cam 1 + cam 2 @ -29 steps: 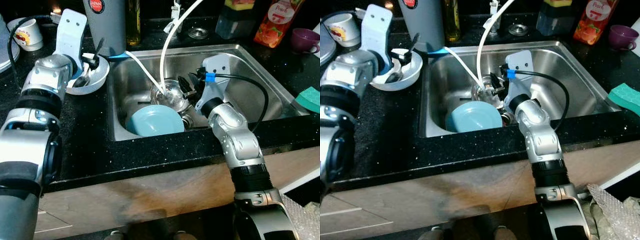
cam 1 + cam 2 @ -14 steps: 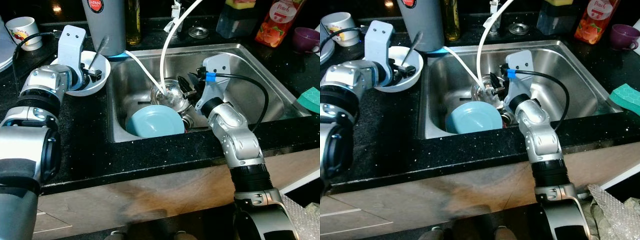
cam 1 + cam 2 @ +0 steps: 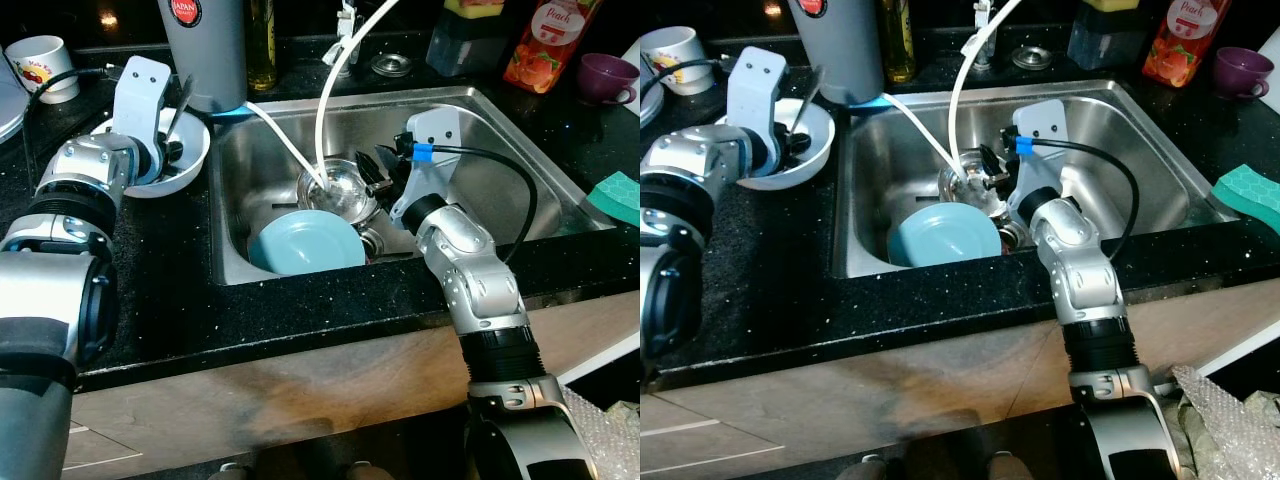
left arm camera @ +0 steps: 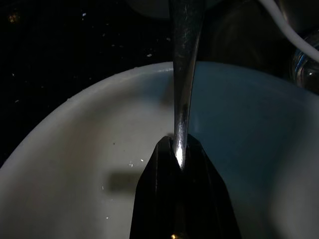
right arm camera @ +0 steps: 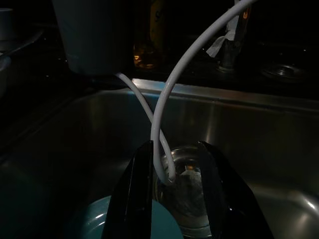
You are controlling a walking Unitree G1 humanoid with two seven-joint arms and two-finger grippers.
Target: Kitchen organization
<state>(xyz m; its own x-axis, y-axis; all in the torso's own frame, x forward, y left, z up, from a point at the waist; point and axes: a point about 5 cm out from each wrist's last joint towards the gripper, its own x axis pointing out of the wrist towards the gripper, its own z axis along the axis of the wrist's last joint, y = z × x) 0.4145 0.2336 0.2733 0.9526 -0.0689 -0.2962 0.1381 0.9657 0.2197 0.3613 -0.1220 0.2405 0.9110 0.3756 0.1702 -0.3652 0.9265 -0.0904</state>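
A white bowl (image 3: pixel 197 152) sits on the black counter left of the sink. My left gripper (image 3: pixel 170 150) is inside it, shut on the handle of a metal spoon (image 3: pixel 181 95) that points up toward the grey canister. In the left wrist view the fingertips (image 4: pixel 164 164) pinch the spoon (image 4: pixel 183 74) over the bowl (image 4: pixel 75 149). My right gripper (image 3: pixel 376 170) hangs open in the sink (image 3: pixel 500 180), just above a shiny steel bowl (image 3: pixel 340 190). A light blue plate (image 3: pixel 305 245) leans beside that bowl. The fingers (image 5: pixel 142 199) stand apart above the steel bowl (image 5: pixel 187 184).
A white hose (image 3: pixel 330 90) loops from the tap into the steel bowl. A grey canister (image 3: pixel 205 50) and an oil bottle (image 3: pixel 263 40) stand behind the white bowl. A mug (image 3: pixel 40 65) is far left; a juice carton (image 3: pixel 545 40), purple cup (image 3: pixel 605 75) and green sponge (image 3: pixel 620 195) are right.
My left gripper has turned inside the white bowl, and the spoon has been lowered into the bowl. The right arm has stayed still.
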